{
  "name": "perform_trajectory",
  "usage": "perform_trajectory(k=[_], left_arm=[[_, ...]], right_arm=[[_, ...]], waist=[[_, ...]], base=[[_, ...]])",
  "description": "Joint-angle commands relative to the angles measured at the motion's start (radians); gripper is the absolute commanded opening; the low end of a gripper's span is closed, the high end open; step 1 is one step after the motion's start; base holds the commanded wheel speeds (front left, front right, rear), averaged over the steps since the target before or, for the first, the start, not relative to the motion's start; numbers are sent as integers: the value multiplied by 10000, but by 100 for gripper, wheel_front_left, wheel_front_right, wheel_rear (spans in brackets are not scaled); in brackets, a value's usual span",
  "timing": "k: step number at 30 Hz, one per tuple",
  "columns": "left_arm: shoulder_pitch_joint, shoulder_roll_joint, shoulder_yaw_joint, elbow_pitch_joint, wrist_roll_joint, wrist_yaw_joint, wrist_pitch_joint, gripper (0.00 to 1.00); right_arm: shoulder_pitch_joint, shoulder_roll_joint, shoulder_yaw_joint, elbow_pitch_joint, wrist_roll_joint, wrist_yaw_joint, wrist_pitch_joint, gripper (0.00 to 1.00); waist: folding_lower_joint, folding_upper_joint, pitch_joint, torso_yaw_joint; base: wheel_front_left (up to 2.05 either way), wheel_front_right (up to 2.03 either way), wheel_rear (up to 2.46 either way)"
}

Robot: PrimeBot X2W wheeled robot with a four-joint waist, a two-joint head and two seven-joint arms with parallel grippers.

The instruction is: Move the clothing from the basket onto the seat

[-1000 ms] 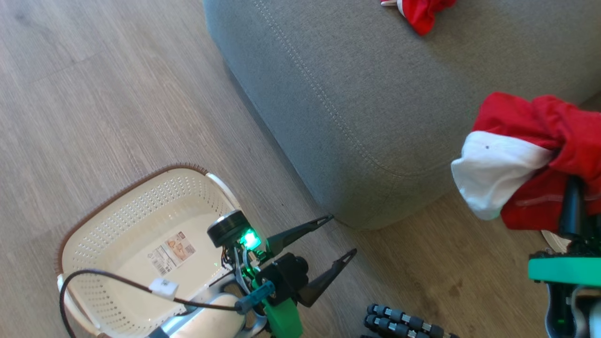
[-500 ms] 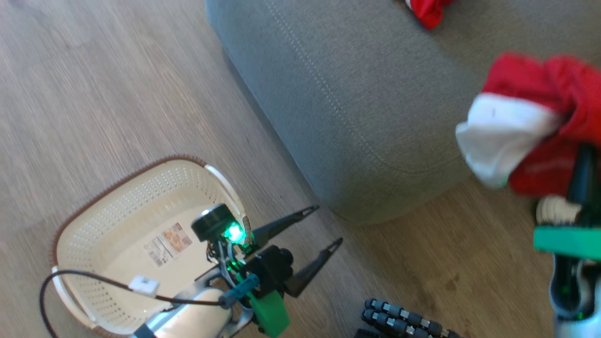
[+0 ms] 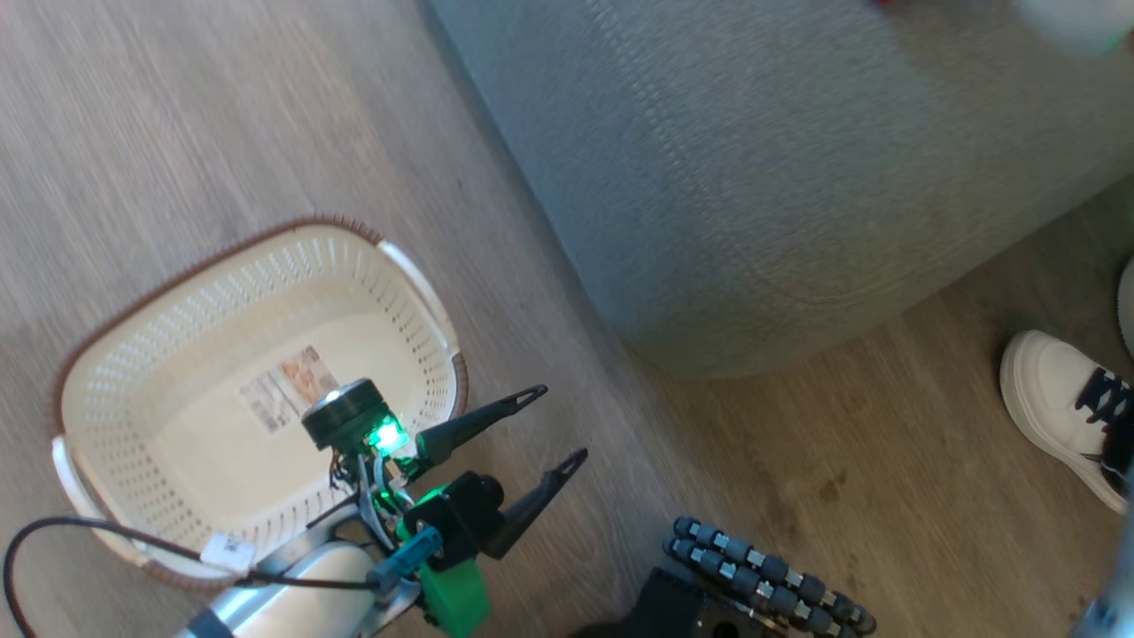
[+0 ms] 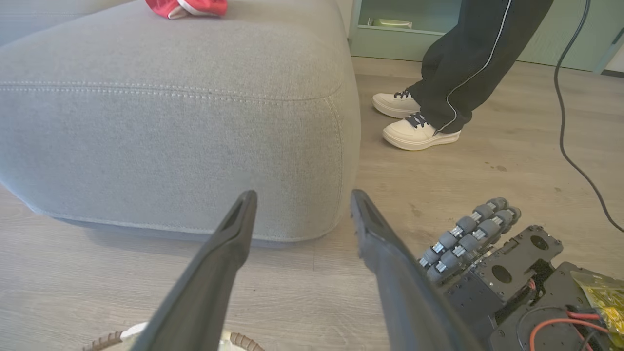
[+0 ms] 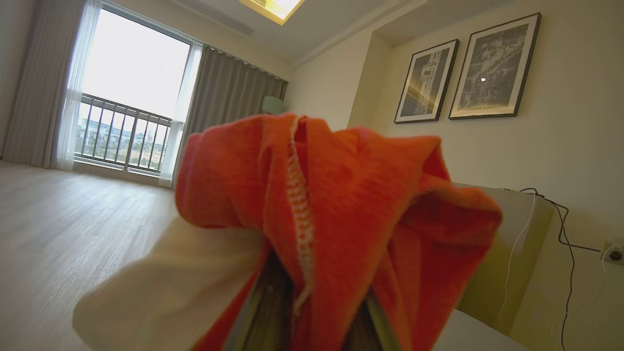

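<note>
The right claw [image 5: 314, 317] is shut tight on a piece of red and white clothing [image 5: 341, 204]. The cloth bunches up over the claw. The claw points up into the room, I think to keep the cloth off the floor [image 3: 221, 106] on its way to the seat [image 4: 170, 122].

The left claw [image 3: 560, 424] is wide open and holds nothing. It hangs just right of the basket [image 3: 177, 292], over the floor. It is likely waiting, because there is nothing in the basket to pick up. The basket's bottom is bare and its paper label [image 3: 283, 390] shows.

One more red piece [image 4: 187, 7] lies on the far part of the seat.

So I count two claws, one basket, one seat, two red pieces, and two white shoes [image 4: 419, 134] on a person standing to the right of the seat.
</note>
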Motion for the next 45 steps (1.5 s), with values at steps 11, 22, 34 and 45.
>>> perform_trajectory(k=[11, 22, 34, 45], left_arm=[[-830, 580, -269, -579, 315, -9, -49, 100], [-985, 746, -439, -646, 308, -9, -49, 100], [-1120, 943, -181, -667, 278, 44, -49, 100], [-1150, 946, -38, -654, 279, 94, -49, 100]], right_arm=[[-2939, -1662, -737, 2288, 53, -2, -59, 0], [-5460, -2648, -1727, 5658, -409, -2, -59, 0], [-6320, -2601, -2152, 8623, -1368, -2, -59, 0], [-5906, -1976, -1990, 10025, -1883, -2, -59, 0]], waist=[[-1, 0, 1356, 722], [-1, 0, 1993, 1353], [-1, 0, 2577, 1808], [-1, 0, 2700, 1914]], base=[[0, 0, 0], [0, 0, 0], [0, 0, 0], [0, 0, 0]])
